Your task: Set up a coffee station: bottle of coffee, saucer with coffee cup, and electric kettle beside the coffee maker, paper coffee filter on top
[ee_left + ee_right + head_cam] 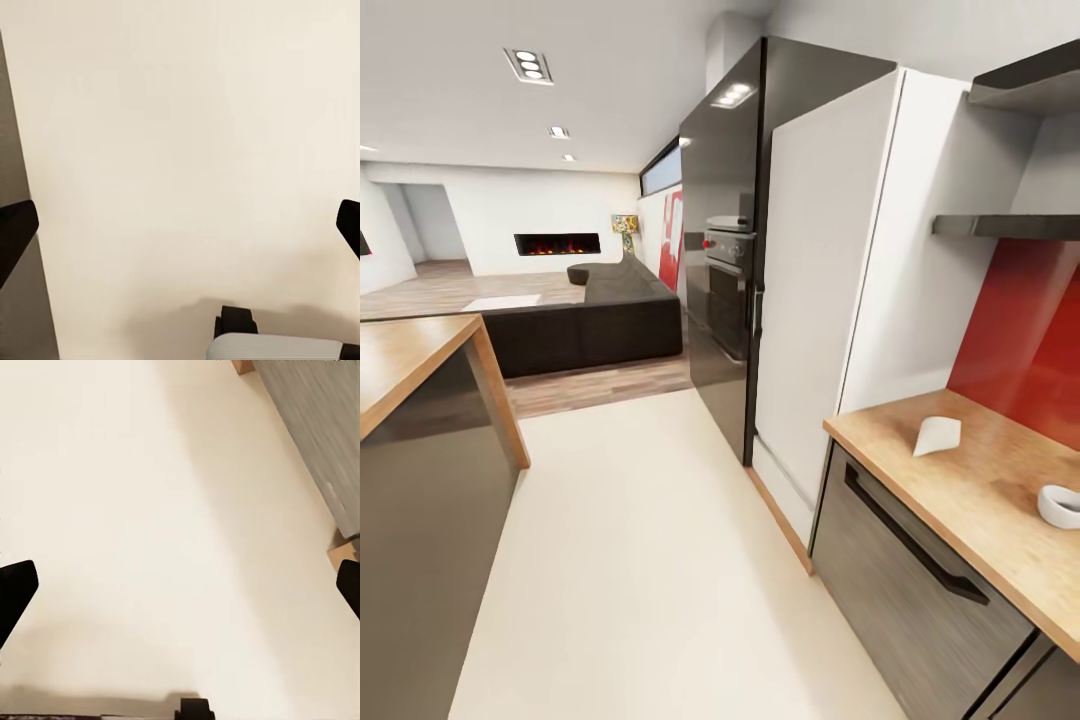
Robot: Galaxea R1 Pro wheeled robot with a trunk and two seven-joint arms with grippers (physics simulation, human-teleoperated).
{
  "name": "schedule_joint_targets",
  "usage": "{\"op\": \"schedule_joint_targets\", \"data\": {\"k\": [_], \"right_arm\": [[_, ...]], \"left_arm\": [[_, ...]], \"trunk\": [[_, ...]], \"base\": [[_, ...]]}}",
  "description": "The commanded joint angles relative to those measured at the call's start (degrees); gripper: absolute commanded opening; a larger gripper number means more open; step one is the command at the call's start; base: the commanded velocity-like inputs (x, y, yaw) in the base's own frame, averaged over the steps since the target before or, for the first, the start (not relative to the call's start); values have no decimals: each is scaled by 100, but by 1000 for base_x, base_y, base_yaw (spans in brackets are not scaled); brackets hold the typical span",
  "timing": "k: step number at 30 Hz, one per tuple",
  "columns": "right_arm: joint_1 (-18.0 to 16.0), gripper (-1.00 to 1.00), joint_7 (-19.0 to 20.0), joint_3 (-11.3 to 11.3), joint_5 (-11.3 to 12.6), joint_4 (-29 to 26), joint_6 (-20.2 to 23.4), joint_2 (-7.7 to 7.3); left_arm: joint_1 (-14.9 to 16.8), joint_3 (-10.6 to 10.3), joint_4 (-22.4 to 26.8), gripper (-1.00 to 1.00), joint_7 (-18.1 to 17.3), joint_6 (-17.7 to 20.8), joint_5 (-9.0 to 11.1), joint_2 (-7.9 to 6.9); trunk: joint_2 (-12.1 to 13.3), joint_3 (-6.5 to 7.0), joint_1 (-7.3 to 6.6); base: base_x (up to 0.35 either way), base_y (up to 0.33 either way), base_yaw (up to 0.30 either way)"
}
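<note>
The kitchen countertop (980,500) runs along the right of the head view, over grey cabinets and below a red backsplash. On it lie a white folded paper coffee filter (937,436) and, closer to the right edge, a small white round piece that looks like the coffee cup (1059,505). My left gripper (180,232) hangs open over pale floor, its dark fingertips (15,229) far apart. My right gripper (180,592) is also open above the floor, holding nothing, beside a grey cabinet front (315,427). The coffee maker, bottle of coffee, saucer and electric kettle are out of view.
A white fridge (830,270) and a tall black oven cabinet (725,260) stand ahead at the counter's end. Two dark wall shelves (1010,226) hang above the counter. The wooden island bar (410,360) is at left. Pale floor (640,560) runs between them toward a dark sofa (600,320).
</note>
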State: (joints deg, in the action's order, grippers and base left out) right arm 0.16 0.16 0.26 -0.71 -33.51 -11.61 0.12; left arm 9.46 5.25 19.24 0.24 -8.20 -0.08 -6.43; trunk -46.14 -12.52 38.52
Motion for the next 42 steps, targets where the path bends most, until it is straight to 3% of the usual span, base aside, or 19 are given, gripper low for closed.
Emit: {"op": "schedule_joint_targets", "data": {"k": [1,17,21,23,24,28,38,42], "right_arm": [[1,100,2,1,-7,-8,-8,-1],[1,100,7,6,-8,-16,-6,20],[1,100,-4,2,-84,-10,7,-53],[1,100,-6,5,-176,46,23,-221],[1,100,-10,2,-205,323,38,-294],[1,100,-36,-27,-195,1308,44,-334],[1,100,-6,-48,-130,2380,40,-269],[1,100,-3,-75,-124,2556,37,-164]], "left_arm": [[3,11,-6,100,2,-21,-2,1],[3,20,-4,100,2,-16,19,-7],[3,3,-7,100,2,-15,13,3],[3,-2,-8,100,2,-15,3,8],[3,-2,-8,100,2,-15,4,9],[3,-9,-93,100,2,-15,-27,26],[3,-23,-168,100,2,-15,-52,52],[3,-24,-170,100,-1,-15,-53,52]], "trunk": [[36,12,-22],[678,299,-373],[839,371,-461],[919,407,-505],[959,425,-527],[1119,497,-615],[1520,676,-834],[1681,748,-922]], "base": [[0,0,0],[0,0,0],[0,0,0],[0,0,0],[0,0,0],[0,0,0],[0,0,0],[0,0,0]]}}
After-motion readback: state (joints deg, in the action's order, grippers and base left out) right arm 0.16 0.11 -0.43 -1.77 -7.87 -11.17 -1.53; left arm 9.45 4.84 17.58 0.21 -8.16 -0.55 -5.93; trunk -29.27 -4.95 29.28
